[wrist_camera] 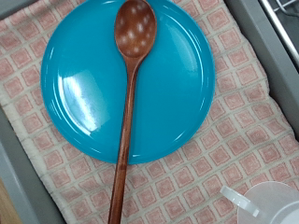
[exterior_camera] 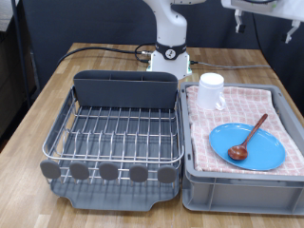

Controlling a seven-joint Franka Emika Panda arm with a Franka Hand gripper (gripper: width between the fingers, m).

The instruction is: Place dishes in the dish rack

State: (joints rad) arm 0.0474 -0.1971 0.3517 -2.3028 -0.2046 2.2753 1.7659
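Observation:
A light-blue plate (exterior_camera: 268, 152) lies on the checked cloth in the grey crate, at the exterior view's right. A reddish-brown wooden spoon (exterior_camera: 251, 135) lies across the plate, bowl down on it. A white mug (exterior_camera: 211, 91) stands upside down at the crate's far corner. The silver wire dish rack (exterior_camera: 119, 128) with its dark grey cutlery bin (exterior_camera: 126, 90) stands empty left of the crate. Only part of my gripper's hand (exterior_camera: 258, 8) shows, high above the crate. The wrist view looks straight down on the plate (wrist_camera: 75, 84), spoon (wrist_camera: 129, 84) and mug; no fingers show there.
The grey crate (exterior_camera: 237, 188) with its checked cloth (exterior_camera: 285, 109) sits close against the rack's side. The robot base (exterior_camera: 171, 52) stands behind the rack on the wooden table (exterior_camera: 38, 104). A rack corner (wrist_camera: 285, 19) shows in the wrist view.

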